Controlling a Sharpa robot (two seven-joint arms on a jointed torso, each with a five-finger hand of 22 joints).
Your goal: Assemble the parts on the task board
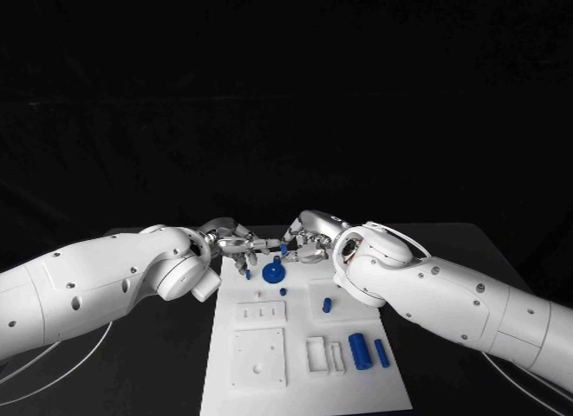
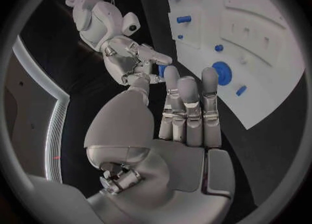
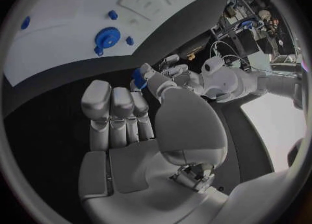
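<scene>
Both hands meet above the far part of the board [image 1: 224,364], past the blue gear [image 1: 275,274]. Right hand pinches one small blue part [image 2: 161,70], left hand still partly open beside it. Judgement: hand over only once one grip is firm, then carry it low to its seat.

place: lab | cue: black table [image 1: 473,247], cluttered equipment racks [image 3: 250,18]
</scene>
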